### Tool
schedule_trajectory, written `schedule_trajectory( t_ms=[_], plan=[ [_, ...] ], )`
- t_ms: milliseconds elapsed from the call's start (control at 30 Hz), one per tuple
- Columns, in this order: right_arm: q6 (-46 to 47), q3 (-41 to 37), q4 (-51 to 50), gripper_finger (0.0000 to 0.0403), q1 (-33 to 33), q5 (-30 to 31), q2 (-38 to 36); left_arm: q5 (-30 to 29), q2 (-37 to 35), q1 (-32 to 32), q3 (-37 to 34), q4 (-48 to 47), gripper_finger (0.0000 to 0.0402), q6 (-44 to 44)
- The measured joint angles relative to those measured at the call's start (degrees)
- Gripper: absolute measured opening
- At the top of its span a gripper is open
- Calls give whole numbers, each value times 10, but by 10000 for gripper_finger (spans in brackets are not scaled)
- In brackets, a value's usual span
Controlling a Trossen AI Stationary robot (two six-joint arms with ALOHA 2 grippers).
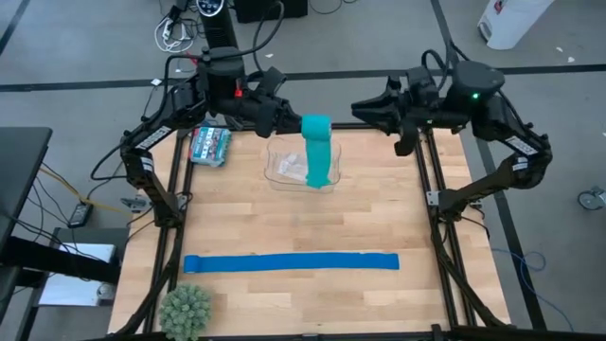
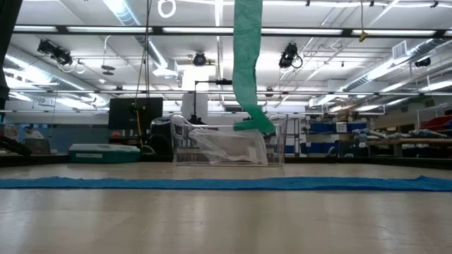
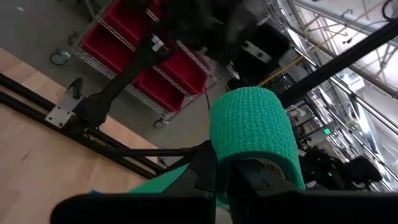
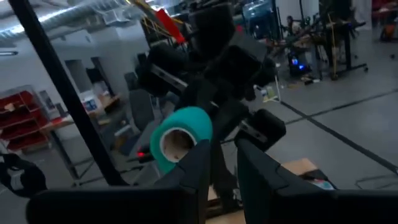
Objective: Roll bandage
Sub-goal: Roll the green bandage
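I find the bandage (image 1: 318,142) partly wound: a teal roll sits at the top, held well above the back of the table, and a loose tail hangs down from it into the clear plastic container (image 1: 284,170) below. In the low view the tail drops from the top edge and its end rests on or in the container's crumpled plastic lining; I cannot tell which. I judge the roll nearly complete, since most of the strip's length is wound.

The left gripper (image 3: 221,174) holds the roll, its fingers clamped on the roll's cardboard core. The right gripper (image 4: 221,155) faces the roll's open end from the other side, near it but apart from it. Its fingers show a narrow gap and grasp nothing that I can see.

What is left, in my judgement: drawing up and winding the hanging tail onto the roll.

The blue strip (image 1: 291,262) lies flat across the table's front, untouched. A green spiky ball (image 1: 185,309) sits at the front left corner.
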Motion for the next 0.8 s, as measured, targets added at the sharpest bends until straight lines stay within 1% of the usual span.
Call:
schedule_trajectory(
  t_ms=[67,200,500,800],
  plan=[
    [-5,-1,-4,73,4,2,5,-10,0,0,0,-4,21,0],
    [-29,-2,-1,73,16,31,26,-35,2,0,0,-2,21,0],
    [-78,-2,15,73,34,56,46,-44,5,0,0,-9,22,-2],
    [-102,-2,44,73,34,55,53,-35,13,0,0,-3,22,0]
  ],
)
